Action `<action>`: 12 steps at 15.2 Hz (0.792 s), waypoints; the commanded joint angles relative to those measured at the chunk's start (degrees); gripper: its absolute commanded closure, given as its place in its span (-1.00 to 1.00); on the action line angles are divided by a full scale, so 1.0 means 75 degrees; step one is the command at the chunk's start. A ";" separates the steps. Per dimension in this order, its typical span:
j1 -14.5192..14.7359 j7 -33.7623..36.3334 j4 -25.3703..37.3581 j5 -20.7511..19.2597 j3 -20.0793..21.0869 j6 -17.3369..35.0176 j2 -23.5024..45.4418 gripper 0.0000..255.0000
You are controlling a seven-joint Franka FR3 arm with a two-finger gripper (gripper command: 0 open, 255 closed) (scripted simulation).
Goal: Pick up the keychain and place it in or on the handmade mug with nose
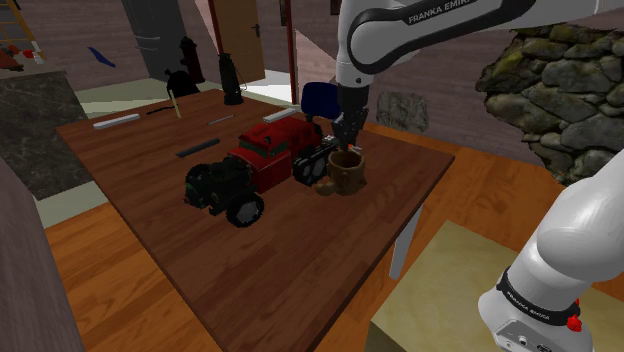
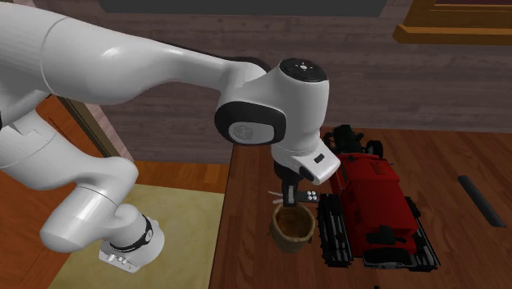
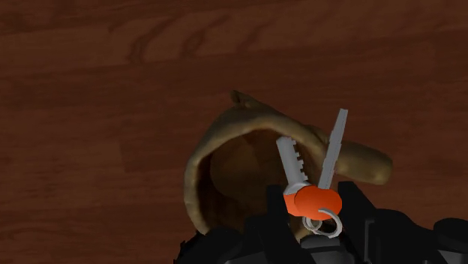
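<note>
The white gripper with two black fingers hangs just above the brown, lumpy handmade mug (image 3: pixel 196 169) on the dark wooden table (image 1: pixel 280 290). Its fingers pinch the keychain (image 3: pixel 311 201), two grey keys with an orange head and a thin wire ring. In the wrist view the blades sit over the rim beside a protruding lump. The step in hand looks like the release. It would go best with the keys centred over the hollow and lowered a little before the fingers part, clear of the red and black toy vehicle (image 1: pixel 262 160) just beside the mug.
</note>
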 commanded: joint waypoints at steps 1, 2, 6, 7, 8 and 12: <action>0.0001 0.0008 -0.0158 -0.0009 0.0011 0.0223 0.0063 1.00; 0.0002 0.0011 -0.0242 -0.0011 0.0016 0.0326 0.0083 1.00; 0.0005 0.0028 -0.0561 -0.0023 0.0036 0.0742 0.0181 1.00; 0.0005 0.0033 -0.0637 -0.0028 0.0041 0.0846 0.0210 1.00; 0.0006 0.0038 -0.0711 -0.0032 0.0046 0.0951 0.0241 1.00; 0.0007 0.0042 -0.0763 -0.0036 0.0049 0.1024 0.0264 1.00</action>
